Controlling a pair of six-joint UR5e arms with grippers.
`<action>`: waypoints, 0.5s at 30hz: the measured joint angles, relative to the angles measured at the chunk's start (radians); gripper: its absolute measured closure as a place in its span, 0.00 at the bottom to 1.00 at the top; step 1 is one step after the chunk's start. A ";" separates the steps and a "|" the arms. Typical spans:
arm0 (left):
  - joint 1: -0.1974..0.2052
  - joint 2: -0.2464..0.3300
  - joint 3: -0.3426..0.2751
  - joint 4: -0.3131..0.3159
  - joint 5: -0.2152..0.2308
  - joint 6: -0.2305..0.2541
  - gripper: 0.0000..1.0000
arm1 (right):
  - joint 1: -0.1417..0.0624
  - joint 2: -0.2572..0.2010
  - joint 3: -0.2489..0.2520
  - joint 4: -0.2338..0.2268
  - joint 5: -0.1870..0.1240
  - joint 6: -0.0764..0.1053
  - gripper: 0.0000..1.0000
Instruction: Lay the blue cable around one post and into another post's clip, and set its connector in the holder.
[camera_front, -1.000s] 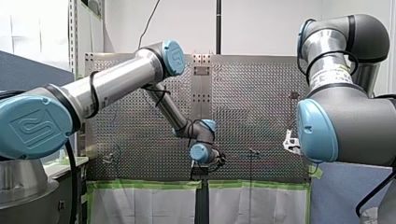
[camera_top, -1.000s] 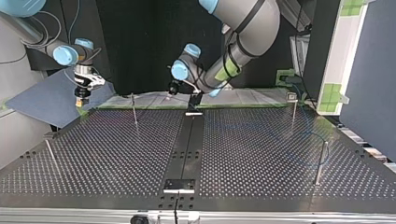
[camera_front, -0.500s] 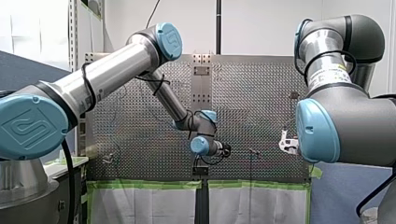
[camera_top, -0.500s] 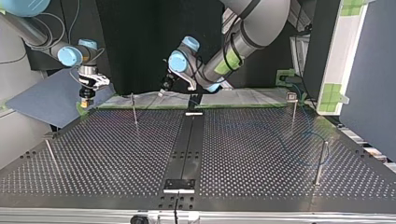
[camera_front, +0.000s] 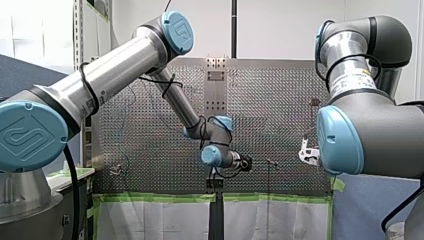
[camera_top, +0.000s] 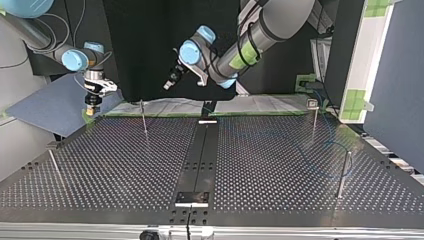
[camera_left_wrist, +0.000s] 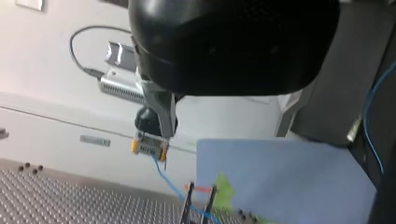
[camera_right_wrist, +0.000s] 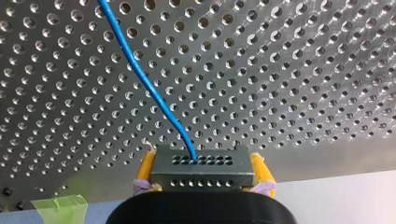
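My right gripper (camera_right_wrist: 201, 179) is shut on a grey connector (camera_right_wrist: 201, 164), held between its yellow pads (camera_right_wrist: 259, 170). The blue cable (camera_right_wrist: 144, 79) runs from the connector out over the perforated plate (camera_right_wrist: 289, 84). In the top view my right gripper (camera_top: 89, 109) hangs over the plate's far left corner. A faint loop of the cable (camera_top: 330, 143) lies near a post (camera_top: 342, 175) at the right. My left gripper (camera_top: 170, 82) is open, holds nothing and is raised above the plate's far middle. The left wrist view shows the held connector (camera_left_wrist: 149, 145) and the cable (camera_left_wrist: 166, 179) dropping to a clip post (camera_left_wrist: 198, 203).
Thin posts stand on the plate at the far left (camera_top: 143, 117), the far right (camera_top: 314, 116) and the near left (camera_top: 52, 165). A black strip (camera_top: 200, 160) runs down the middle, with small fixtures at its far end (camera_top: 207, 121) and near end (camera_top: 191, 198). Green tape (camera_front: 160, 197) edges the table.
My left gripper has lifted off the plate's far middle and swung toward the top view's left. My right gripper shifted slightly, still gripping the connector.
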 joint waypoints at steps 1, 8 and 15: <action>-0.002 0.000 -0.002 0.007 0.008 -0.008 0.00 | 0.000 0.000 0.000 0.000 0.000 0.000 1.00; -0.019 0.000 -0.001 0.064 0.026 -0.066 0.00 | 0.000 0.000 0.000 0.001 -0.002 0.002 1.00; -0.030 0.000 0.002 0.095 -0.029 -0.132 0.00 | 0.000 0.000 0.000 -0.001 -0.004 0.008 1.00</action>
